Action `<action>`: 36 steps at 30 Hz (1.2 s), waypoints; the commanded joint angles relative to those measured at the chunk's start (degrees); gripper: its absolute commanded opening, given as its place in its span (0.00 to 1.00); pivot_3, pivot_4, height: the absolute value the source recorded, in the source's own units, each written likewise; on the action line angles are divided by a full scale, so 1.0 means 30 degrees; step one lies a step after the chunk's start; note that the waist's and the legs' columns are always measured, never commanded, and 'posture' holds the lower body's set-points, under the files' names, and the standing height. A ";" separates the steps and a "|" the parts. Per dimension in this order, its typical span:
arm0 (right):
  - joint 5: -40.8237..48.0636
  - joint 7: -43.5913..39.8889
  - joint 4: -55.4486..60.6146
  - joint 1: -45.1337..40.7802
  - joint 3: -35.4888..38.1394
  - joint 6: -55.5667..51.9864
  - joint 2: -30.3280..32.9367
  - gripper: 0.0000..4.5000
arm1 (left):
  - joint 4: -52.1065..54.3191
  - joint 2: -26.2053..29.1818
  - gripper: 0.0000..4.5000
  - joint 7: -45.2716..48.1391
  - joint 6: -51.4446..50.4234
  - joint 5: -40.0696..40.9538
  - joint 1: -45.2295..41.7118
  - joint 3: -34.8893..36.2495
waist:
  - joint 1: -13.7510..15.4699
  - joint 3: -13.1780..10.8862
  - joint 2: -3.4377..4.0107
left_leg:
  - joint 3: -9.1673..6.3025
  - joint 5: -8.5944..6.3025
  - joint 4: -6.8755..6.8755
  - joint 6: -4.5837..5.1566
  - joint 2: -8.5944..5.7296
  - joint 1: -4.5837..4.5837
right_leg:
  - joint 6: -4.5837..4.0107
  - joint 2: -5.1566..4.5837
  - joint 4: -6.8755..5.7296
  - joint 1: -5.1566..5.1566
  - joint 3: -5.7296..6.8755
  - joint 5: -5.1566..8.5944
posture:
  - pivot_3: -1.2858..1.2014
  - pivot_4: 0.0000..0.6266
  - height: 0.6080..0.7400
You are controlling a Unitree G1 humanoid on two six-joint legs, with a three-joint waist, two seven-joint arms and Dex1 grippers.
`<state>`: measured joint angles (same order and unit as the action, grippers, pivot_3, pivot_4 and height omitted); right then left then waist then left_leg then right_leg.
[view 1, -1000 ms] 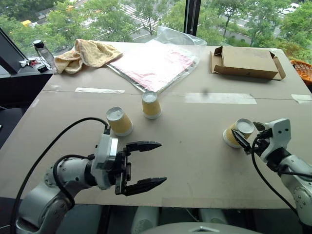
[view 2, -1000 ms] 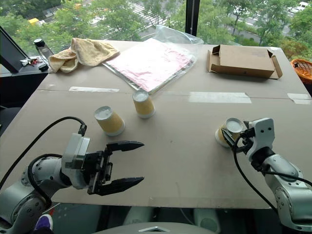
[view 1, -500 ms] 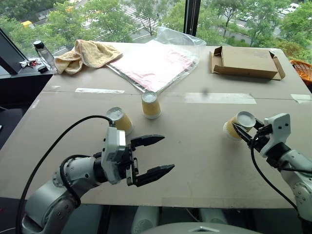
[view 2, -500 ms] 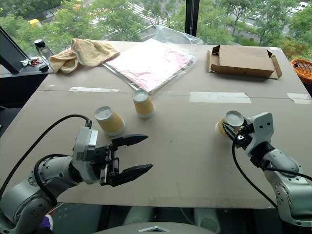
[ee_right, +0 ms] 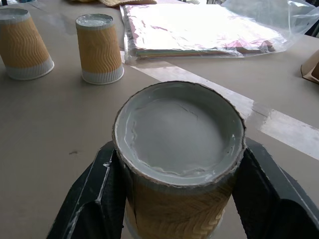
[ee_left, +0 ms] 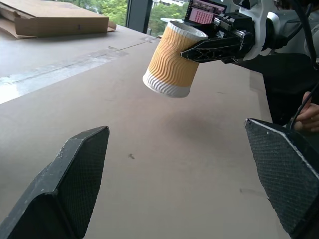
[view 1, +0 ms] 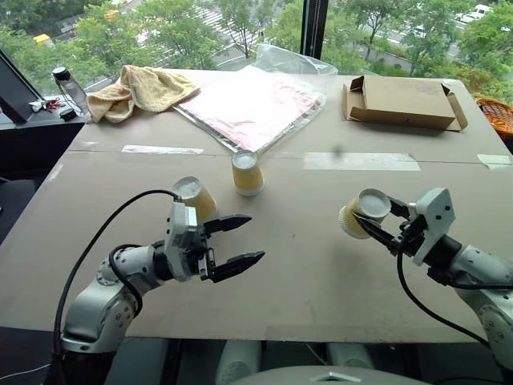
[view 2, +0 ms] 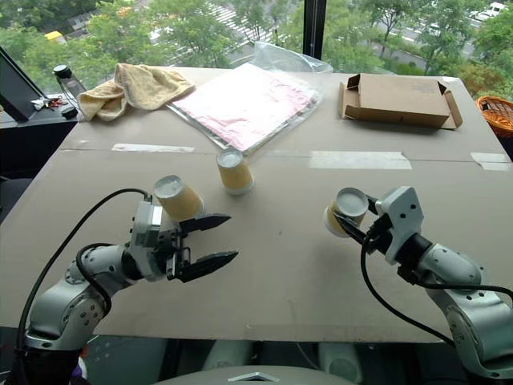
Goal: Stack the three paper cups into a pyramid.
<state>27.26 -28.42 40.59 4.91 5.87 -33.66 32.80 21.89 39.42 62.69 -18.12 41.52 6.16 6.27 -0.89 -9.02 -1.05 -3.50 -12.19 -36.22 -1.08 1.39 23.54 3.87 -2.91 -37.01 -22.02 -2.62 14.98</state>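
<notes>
Two paper cups stand upside down on the cardboard-covered table, one at mid-table and one nearer left. My left gripper hovers open just in front and to the right of the nearer-left cup, its fingers pointing toward the right. The third cup hangs tilted above the table at right, with my right gripper shut on its ribbed side. In the right wrist view this cup sits base-up between the black fingers. The left wrist view shows it held clear of the table.
At the back lie a yellow towel, a plastic bag of pink sheets and a flat cardboard box. A bottle stands far left. A person's hand shows beyond the right arm.
My right gripper has shut on the right-hand cup, lifted it off the table and carried it leftward. My left gripper, still open, has moved forward beside the nearer-left cup.
</notes>
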 commanded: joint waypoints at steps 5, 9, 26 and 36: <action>-0.1383 0.0217 -0.0372 -0.1401 -0.1677 0.0641 -0.0177 0.47 | 0.1596 0.0180 1.00 0.0004 0.0291 0.0042 0.0713 0.0761 | 0.0074 0.0007 -0.0015 | -0.0008 0.0000 -0.0007 0.0001 0.0000 0.0010 | 0.0000 -0.0004 -0.0002 0.0000 0.0010 -0.0001 | 0.52 0.24 1.00; -0.2172 0.0378 -0.1575 -0.2291 -0.2191 0.0860 -0.0495 0.47 | 0.1668 0.0080 1.00 -0.0195 0.0286 -0.0033 0.0698 0.0804 | 0.0045 0.0006 -0.0013 | -0.0012 0.0000 -0.0006 0.0000 0.0000 0.0004 | 0.0000 0.0001 -0.0003 0.0000 0.0012 -0.0002 | 0.52 0.24 1.00; -0.2903 0.0241 -0.2439 -0.3271 -0.2929 0.0745 -0.1527 0.47 | 0.0992 -0.0430 1.00 0.0136 0.1108 -0.0456 0.0988 0.0803 | 0.0032 0.0003 -0.0008 | -0.0014 0.0000 -0.0002 0.0000 0.0001 0.0008 | 0.0002 0.0001 -0.0004 -0.0005 0.0014 -0.0004 | 0.52 0.24 1.00; -0.3508 -0.0172 -0.4051 -0.3450 -0.2909 0.2472 -0.1790 0.99 | 0.0352 -0.1288 1.00 -0.0729 0.1614 -0.1032 0.0264 0.0892 | 0.0043 0.0001 -0.0006 | -0.0017 0.0000 -0.0003 0.0000 -0.0001 0.0014 | 0.0018 0.0000 -0.0005 -0.0005 0.0020 -0.0014 | 0.52 0.24 1.00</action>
<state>16.95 -28.79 26.08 -5.60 -5.43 -29.67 27.35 22.63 36.22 61.70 -15.04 39.07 7.73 7.78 -0.76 -9.01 -1.07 -3.56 -12.19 -36.23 -1.08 1.38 23.58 3.93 -2.90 -37.02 -22.03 -2.56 14.94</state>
